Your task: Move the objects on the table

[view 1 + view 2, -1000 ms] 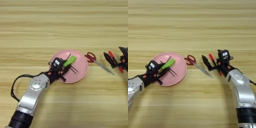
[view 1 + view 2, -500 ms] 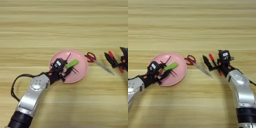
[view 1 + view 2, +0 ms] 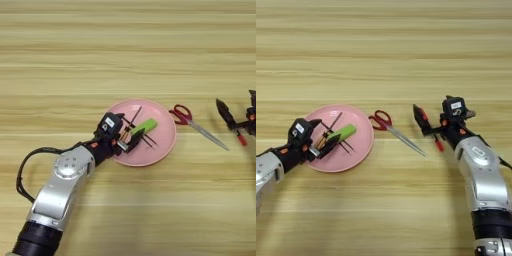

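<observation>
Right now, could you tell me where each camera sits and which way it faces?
Left eye view: on the head, looking down at the table; whole left arm, left gripper over the pink plate, just the right gripper's tips.
Right eye view: same head, aimed a little further right; whole right arm, right gripper open and empty.
Shared: plate, green block, scissors.
</observation>
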{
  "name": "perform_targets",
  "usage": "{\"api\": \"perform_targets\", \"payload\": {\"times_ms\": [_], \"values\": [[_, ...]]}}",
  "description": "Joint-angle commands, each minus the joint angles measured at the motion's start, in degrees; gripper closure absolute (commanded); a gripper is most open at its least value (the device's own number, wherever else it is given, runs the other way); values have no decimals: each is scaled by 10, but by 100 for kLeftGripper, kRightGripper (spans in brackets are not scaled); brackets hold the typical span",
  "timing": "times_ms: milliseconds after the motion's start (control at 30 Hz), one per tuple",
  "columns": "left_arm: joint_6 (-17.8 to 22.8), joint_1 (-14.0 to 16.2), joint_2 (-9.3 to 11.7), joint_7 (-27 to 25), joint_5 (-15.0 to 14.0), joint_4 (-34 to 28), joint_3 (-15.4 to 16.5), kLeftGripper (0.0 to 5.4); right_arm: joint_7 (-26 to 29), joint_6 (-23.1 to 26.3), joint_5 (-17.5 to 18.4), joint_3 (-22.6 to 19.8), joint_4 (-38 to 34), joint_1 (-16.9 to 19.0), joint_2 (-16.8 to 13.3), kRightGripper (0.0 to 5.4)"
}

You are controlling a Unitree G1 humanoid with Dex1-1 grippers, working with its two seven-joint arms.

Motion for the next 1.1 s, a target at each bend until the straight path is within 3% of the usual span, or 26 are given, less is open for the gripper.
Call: {"api": "perform_targets", "payload": {"times_ms": [33,267,433,700,833,933,1100], "values": [[-3,-13,-5,10,-10,5,21,106,-17,-17,-9,-8,19,-14,2,0],[-20,-32,-19,35,-17,34,56,47,-31,-23,-8,-16,42,-25,2,0],[-55,-52,-23,76,-5,71,88,4,-34,-23,-6,-16,50,-28,1,0],[-134,-91,-23,172,25,167,144,4,-34,-24,-7,-14,57,-30,1,0],[-154,-107,-28,216,11,202,188,4,-32,-22,-8,-13,57,-28,0,0],[-172,-114,-24,251,27,228,203,4,-32,-19,-9,-12,55,-26,-2,0],[-186,-125,-30,273,17,271,223,4,-29,-17,-11,-9,52,-23,-4,0]]}}
